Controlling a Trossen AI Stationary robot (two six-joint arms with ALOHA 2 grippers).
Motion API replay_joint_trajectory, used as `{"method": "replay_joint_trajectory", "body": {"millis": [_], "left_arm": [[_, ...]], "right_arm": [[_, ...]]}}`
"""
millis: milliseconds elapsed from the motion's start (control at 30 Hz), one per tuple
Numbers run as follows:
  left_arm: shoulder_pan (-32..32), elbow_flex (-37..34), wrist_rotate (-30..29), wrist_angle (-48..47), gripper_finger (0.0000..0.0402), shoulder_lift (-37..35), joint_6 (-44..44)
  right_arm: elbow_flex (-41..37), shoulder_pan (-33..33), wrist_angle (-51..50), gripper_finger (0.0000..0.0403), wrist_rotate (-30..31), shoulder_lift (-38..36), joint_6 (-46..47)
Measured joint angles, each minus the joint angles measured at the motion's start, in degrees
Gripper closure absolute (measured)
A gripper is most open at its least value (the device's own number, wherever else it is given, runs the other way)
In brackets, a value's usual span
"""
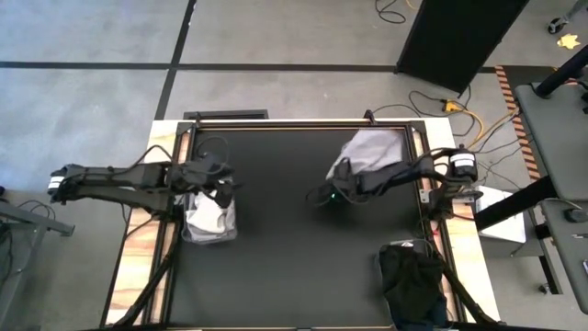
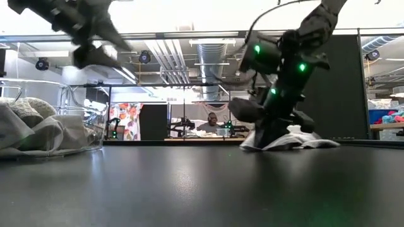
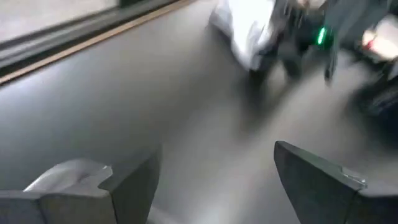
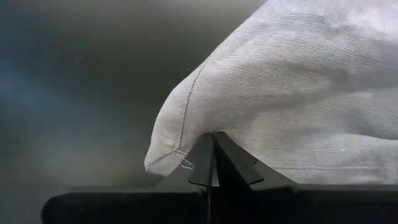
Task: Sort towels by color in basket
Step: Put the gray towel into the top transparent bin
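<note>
A light grey towel (image 1: 375,152) lies bunched on the black table at the far right; it also shows in the low view (image 2: 290,141) and the left wrist view (image 3: 249,31). My right gripper (image 1: 336,190) is shut on its near left part (image 4: 210,163). My left gripper (image 1: 220,187) is open and empty (image 3: 214,180), raised above the table (image 2: 88,34) over a clear basket (image 1: 209,221) that holds light towels (image 2: 38,126). A dark basket (image 1: 413,276) with dark towels stands at the near right. My right gripper pinches the light grey towel between its two shut fingers at a hemmed edge close to a corner (image 4: 186,146). The fingers slant down from the table's right side (image 2: 268,129). The rest of the towel lies on the table, slack, behind the fingers.
Bare black table (image 1: 285,257) lies between the two baskets and in the middle. A raised frame (image 1: 294,124) runs round the table's edges. Beyond the table is a room with a seated person (image 2: 211,123) far off.
</note>
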Motion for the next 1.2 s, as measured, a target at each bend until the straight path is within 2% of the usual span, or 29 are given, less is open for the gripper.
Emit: {"method": "replay_joint_trajectory", "body": {"millis": [167, 300, 533, 633, 800, 1033, 1100, 1200], "left_arm": [[-0.41, 0.00, 0.10, 15.47, 0.0107, 3.75, 1.26], [-0.41, 0.00, 0.12, 24.59, 0.0107, 8.66, 3.16], [-0.39, 0.00, 0.59, 32.63, 0.0107, 19.59, 3.70], [-1.37, 0.00, 1.71, 36.10, 0.0107, 24.95, 6.12], [-3.05, 0.05, 2.19, 42.65, 0.0107, 33.63, 8.15], [-3.01, 7.53, 2.20, 43.53, 0.0107, 47.83, 10.19], [-2.69, 11.62, 2.20, 42.40, 0.0107, 52.29, 11.05], [-1.20, 18.10, 2.20, 35.86, 0.0107, 58.33, 11.52]], "right_arm": [[5.29, 8.28, -0.04, 0.0390, -6.19, 4.50, 0.59], [12.28, 15.68, 0.03, 0.0390, -6.44, 9.13, 0.32], [24.74, 24.21, -1.63, 0.0390, -6.21, 13.52, -5.93], [27.42, 27.37, -5.13, 0.0390, -1.72, 11.63, -7.02], [29.65, 34.69, -15.97, 0.0390, 9.25, 5.74, -6.71], [29.56, 42.46, -28.67, 0.0380, 11.11, 1.34, 0.18], [29.28, 43.92, -31.15, 0.0362, 11.15, 1.24, 2.29], [29.03, 45.75, -32.32, 0.0322, 11.44, 1.17, 3.60]]}}
